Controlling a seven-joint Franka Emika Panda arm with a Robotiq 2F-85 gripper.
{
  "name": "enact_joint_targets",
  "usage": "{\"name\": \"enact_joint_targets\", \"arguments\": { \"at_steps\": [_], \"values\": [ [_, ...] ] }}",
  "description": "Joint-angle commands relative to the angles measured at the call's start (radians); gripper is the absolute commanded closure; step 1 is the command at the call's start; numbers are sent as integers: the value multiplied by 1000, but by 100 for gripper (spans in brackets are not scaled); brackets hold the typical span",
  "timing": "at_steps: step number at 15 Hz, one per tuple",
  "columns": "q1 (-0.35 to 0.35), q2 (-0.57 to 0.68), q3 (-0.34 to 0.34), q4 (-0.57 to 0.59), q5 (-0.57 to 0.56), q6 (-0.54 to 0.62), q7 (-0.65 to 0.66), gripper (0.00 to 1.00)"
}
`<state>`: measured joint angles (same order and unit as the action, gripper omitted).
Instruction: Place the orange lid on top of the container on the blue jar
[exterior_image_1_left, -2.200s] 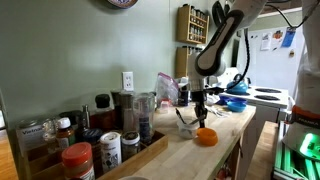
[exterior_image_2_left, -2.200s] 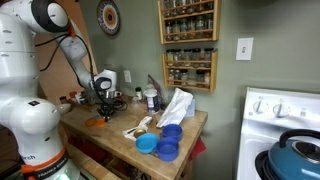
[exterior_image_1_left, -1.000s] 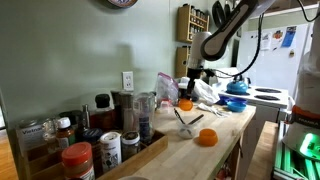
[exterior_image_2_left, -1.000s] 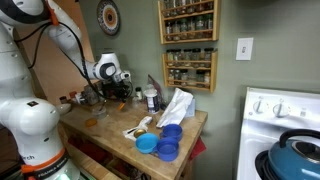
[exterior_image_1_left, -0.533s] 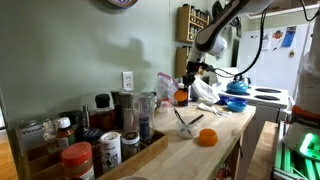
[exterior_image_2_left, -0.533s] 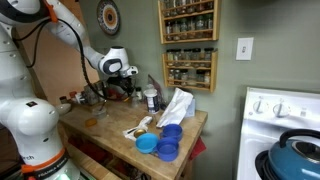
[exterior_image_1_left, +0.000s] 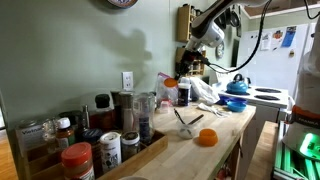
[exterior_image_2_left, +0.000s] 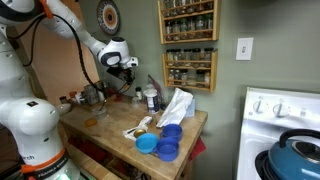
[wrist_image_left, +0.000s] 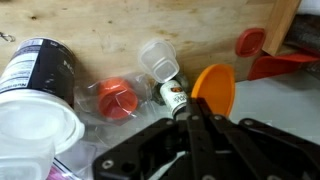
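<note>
Up above the desk (exterior_image_1_left: 180, 152), toward its wall side, the claw (exterior_image_1_left: 178, 84) hangs in the air in both exterior views. It's closed down narrow on the orange lid (exterior_image_1_left: 171, 82), so the lid is well clear of the desk. In the wrist view the claw's (wrist_image_left: 196, 112) fingers come together right at the lid's (wrist_image_left: 214, 88) lower edge, and the lid sticks out tilted just past the tips. Straight below on the desk sit a jar (wrist_image_left: 115, 98) and a small clear tub (wrist_image_left: 158, 60). Another orange round piece (exterior_image_1_left: 206, 137) lies flat near the desk's front edge.
</note>
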<state>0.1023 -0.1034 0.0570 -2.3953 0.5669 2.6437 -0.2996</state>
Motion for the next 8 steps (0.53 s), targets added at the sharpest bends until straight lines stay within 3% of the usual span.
{"name": "enact_joint_targets", "arguments": {
  "at_steps": [1, 3, 8],
  "values": [
    [13, 0, -4, 1, -12, -2, 6, 97],
    [20, 11, 4, 3, -18, -14, 26, 99],
    [-59, 21, -60, 68, -36, -53, 244, 99]
  ]
}}
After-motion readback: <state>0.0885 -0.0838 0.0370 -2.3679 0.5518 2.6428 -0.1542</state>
